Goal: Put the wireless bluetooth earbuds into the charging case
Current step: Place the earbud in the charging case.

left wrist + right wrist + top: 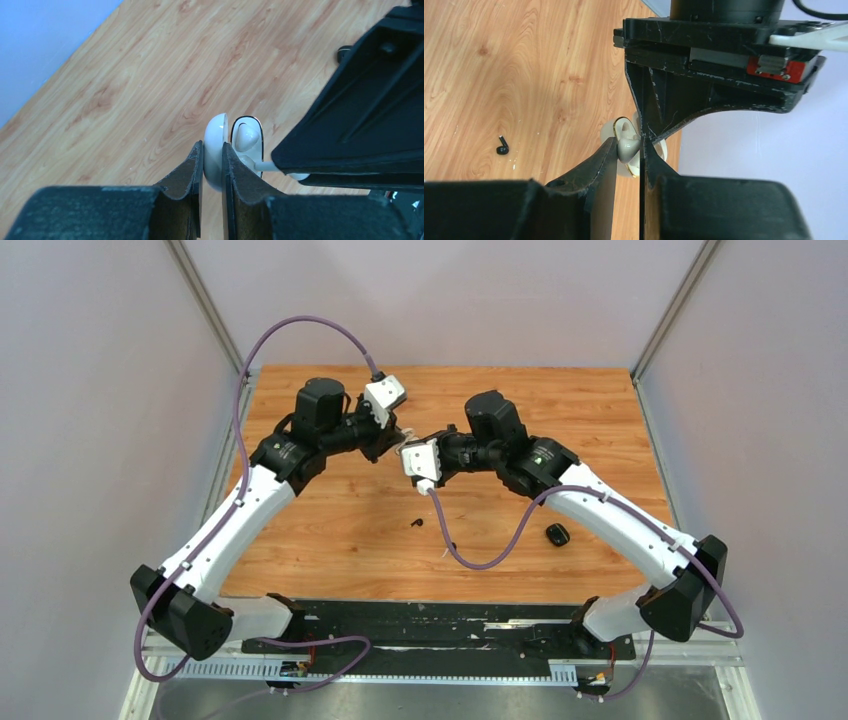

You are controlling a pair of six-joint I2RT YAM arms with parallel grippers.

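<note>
We see a wooden table [330, 540] with pale, streaky grain and a few darker knots. Plain lilac-grey walls [450, 300] close it in at the back and on both sides. Two slim metal posts, one at the left [205, 302] and one at the right [675, 310], run down to its far corners. Along the table's near edge lies a scuffed black plate [440, 625]. Just below that is a pale slotted strip [400, 670], and below the strip a dull grey metal sheet [450, 705].
</note>
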